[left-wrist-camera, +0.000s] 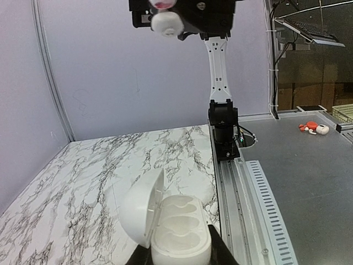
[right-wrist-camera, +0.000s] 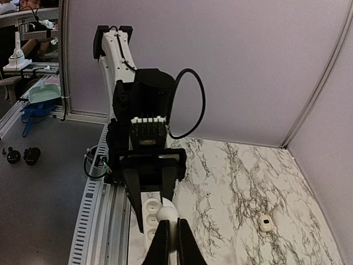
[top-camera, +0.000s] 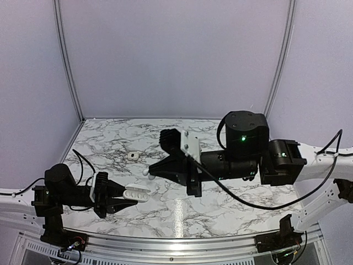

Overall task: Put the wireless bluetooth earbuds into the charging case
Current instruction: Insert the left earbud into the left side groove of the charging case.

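The white charging case (top-camera: 137,194) stands open, and my left gripper (top-camera: 130,198) is shut on its body. In the left wrist view the case (left-wrist-camera: 181,234) shows its empty sockets, with the lid (left-wrist-camera: 140,207) tilted to the left. My right gripper (top-camera: 153,171) is shut on one white earbud (top-camera: 146,171) just above and right of the case. In the right wrist view that earbud (right-wrist-camera: 167,213) sits between my fingertips (right-wrist-camera: 161,243), over the case (right-wrist-camera: 148,216). A small white squarish object lies on the marble, also seen in the right wrist view (right-wrist-camera: 265,223).
The marble tabletop (top-camera: 220,204) is bordered by lilac walls and a metal rail (top-camera: 182,238) at the near edge. The right arm's body (top-camera: 242,149) reaches across the middle of the table.
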Available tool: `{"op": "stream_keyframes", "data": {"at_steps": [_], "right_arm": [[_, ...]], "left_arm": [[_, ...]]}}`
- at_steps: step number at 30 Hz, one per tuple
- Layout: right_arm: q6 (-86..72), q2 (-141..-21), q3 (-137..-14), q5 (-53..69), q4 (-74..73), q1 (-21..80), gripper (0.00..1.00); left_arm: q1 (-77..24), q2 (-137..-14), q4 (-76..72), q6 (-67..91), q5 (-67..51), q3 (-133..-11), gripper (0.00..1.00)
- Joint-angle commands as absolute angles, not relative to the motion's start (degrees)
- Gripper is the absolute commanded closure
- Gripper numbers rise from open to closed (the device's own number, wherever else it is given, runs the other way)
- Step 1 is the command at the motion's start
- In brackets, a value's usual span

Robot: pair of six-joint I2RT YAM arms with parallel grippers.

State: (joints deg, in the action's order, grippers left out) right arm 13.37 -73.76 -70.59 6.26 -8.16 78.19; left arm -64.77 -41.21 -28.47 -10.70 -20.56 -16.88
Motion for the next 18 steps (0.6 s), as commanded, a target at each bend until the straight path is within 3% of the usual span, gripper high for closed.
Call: {"op": "stream_keyframes", "data": {"at_steps": [1, 18], "right_arm": [[16.4, -78.6, -74.9, 0.3, -7.2, 82.4, 1.00], [18.2, -87.4, -76.8, -4.9, -3.3, 84.6, 1.00]], "left_arm": [[-64.7, -41.5, -30.4, -8.3, -20.8, -18.9, 1.00], [-64.7, -39.0, -31.0, -7.8, -20.8, -18.6, 1.00]]}}
